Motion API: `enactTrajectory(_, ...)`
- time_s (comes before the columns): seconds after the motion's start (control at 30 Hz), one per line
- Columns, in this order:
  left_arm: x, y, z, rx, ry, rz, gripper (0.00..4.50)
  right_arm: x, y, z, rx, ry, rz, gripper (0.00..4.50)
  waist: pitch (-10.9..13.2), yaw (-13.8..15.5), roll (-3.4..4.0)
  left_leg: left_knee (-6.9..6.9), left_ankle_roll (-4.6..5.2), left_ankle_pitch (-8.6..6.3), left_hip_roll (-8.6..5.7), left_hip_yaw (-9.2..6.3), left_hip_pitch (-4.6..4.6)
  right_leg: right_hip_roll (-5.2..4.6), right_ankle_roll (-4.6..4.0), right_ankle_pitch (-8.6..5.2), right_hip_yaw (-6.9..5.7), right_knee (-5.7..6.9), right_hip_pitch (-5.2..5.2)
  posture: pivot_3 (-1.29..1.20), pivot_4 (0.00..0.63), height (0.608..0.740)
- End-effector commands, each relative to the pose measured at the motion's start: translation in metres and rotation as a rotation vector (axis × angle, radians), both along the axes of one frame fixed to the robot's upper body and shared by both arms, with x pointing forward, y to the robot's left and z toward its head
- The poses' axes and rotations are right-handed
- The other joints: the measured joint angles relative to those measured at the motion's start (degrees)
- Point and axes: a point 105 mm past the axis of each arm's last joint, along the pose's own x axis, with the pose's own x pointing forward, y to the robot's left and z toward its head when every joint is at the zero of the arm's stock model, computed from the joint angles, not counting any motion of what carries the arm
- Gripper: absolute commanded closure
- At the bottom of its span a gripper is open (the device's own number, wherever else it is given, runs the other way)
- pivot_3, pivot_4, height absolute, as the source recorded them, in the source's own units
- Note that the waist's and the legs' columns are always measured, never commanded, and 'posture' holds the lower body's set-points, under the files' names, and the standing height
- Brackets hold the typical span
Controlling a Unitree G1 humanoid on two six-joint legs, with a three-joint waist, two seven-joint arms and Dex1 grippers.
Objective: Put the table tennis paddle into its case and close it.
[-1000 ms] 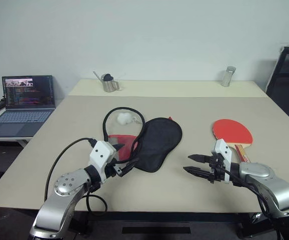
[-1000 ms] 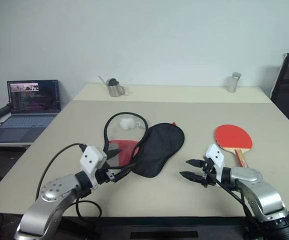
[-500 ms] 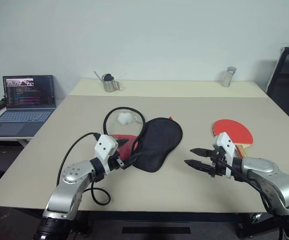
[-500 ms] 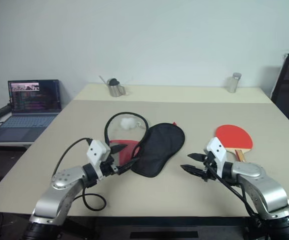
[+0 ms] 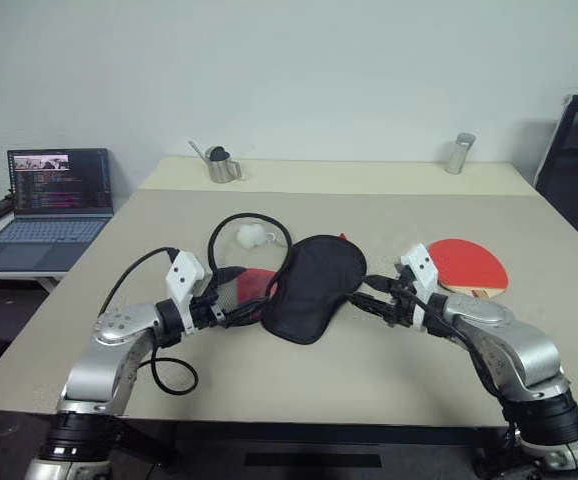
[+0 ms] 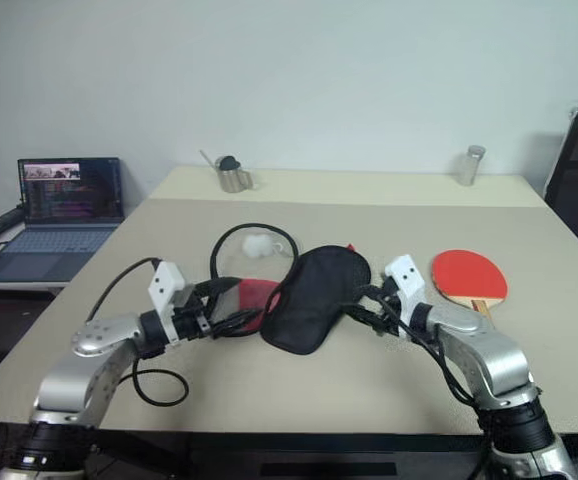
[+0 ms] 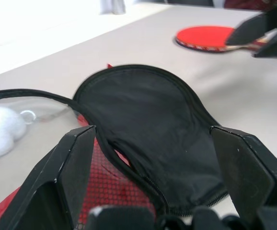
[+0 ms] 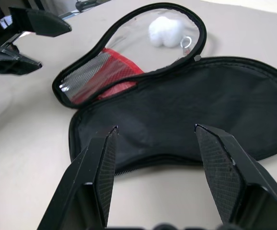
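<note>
The beige worktop [image 5: 389, 380] stands before a plain white wall, a laptop [image 5: 47, 208] on a side desk to its left. The case [image 5: 304, 285] lies unzipped mid-worktop with both grippers' jaws open beside it: left gripper [image 5: 244, 308], right gripper [image 5: 362, 295]. The table tennis paddle [image 5: 466, 266] rests red face up to the right

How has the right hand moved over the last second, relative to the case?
Yes. The right hand has moved left and away from the table's near edge, now reaching the black case, open and empty.
</note>
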Motion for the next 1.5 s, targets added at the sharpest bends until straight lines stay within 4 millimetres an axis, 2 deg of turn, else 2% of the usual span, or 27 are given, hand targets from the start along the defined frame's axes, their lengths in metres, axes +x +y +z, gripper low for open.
enactTrajectory(0.03,-0.001,0.011,0.019,-0.014,-0.023,-0.005,0.35,0.006,0.008,-0.003,-0.002,0.046,-0.028,1.69,0.0,0.0,0.00,-0.01,0.00,0.00,0.00,0.00,0.00,0.00,0.00,0.00,0.00,0.01,-0.01,0.00,0.150,0.740)
enactTrajectory(0.17,-0.002,0.020,0.025,-0.008,-0.004,0.006,0.35,0.016,0.014,-0.018,-0.038,0.111,-0.082,1.69,0.0,-0.2,0.00,-0.01,0.00,0.00,0.00,0.01,0.00,0.00,-0.01,0.00,0.01,0.01,-0.02,0.00,0.150,0.740)
enactTrajectory(0.37,-0.003,0.019,0.032,0.014,0.005,-0.028,0.35,0.017,0.024,-0.037,-0.059,0.217,-0.107,1.69,0.0,-0.4,-0.01,-0.01,0.00,0.00,0.00,0.00,-0.01,0.00,-0.01,0.00,0.00,0.02,-0.04,0.00,0.150,0.740)
enactTrajectory(0.53,0.001,0.019,0.036,0.036,-0.004,-0.039,0.35,0.014,0.036,-0.043,-0.036,0.291,-0.090,1.69,0.0,-0.4,-0.01,-0.01,0.00,0.00,0.00,0.01,-0.01,0.00,-0.01,0.00,0.00,0.04,-0.05,0.00,0.150,0.740)
enactTrajectory(0.7,0.003,0.013,0.039,0.050,-0.011,-0.072,0.35,0.013,0.030,-0.046,-0.012,0.332,-0.120,1.69,0.0,-0.6,-0.01,-0.01,0.00,0.00,-0.01,0.00,-0.02,0.00,-0.01,0.00,-0.01,0.03,-0.05,0.00,0.150,0.740)
enactTrajectory(0.8,0.004,0.012,0.040,0.056,-0.013,-0.081,0.35,0.011,0.030,-0.043,0.029,0.352,-0.117,1.13,0.0,-0.8,-0.02,-0.01,0.00,0.00,0.00,0.01,-0.02,0.00,-0.01,0.00,0.00,0.04,-0.05,0.00,0.150,0.740)
enactTrajectory(0.9,0.004,0.010,0.042,0.051,-0.009,-0.104,0.35,0.015,0.031,-0.041,0.056,0.368,-0.144,0.09,0.0,-1.0,-0.02,-0.02,0.00,0.00,0.00,0.00,-0.02,0.00,-0.01,0.00,-0.01,0.04,-0.05,0.00,0.150,0.740)
enactTrajectory(1.07,-0.001,0.010,0.043,0.081,0.029,-0.163,0.35,0.023,0.039,-0.039,0.129,0.424,-0.174,0.04,0.0,-1.5,-0.01,-0.02,0.00,0.00,0.00,0.02,-0.01,0.00,-0.01,0.00,0.02,0.08,-0.07,0.00,0.150,0.740)
enactTrajectory(1.23,0.003,0.023,0.046,0.115,0.024,-0.139,0.35,0.026,0.045,-0.044,0.112,0.444,-0.186,0.04,0.0,-1.6,-0.01,-0.05,0.00,0.00,0.00,0.02,-0.01,0.01,-0.01,-0.01,0.01,0.08,-0.09,0.00,0.150,0.740)
enactTrajectory(1.5,0.004,0.030,0.047,0.124,0.013,-0.119,0.35,0.020,0.073,-0.044,0.106,0.448,-0.117,0.04,0.0,-1.8,-0.01,-0.05,0.00,0.00,0.03,0.02,0.01,0.04,-0.01,-0.01,0.03,0.09,-0.09,0.00,0.150,0.740)
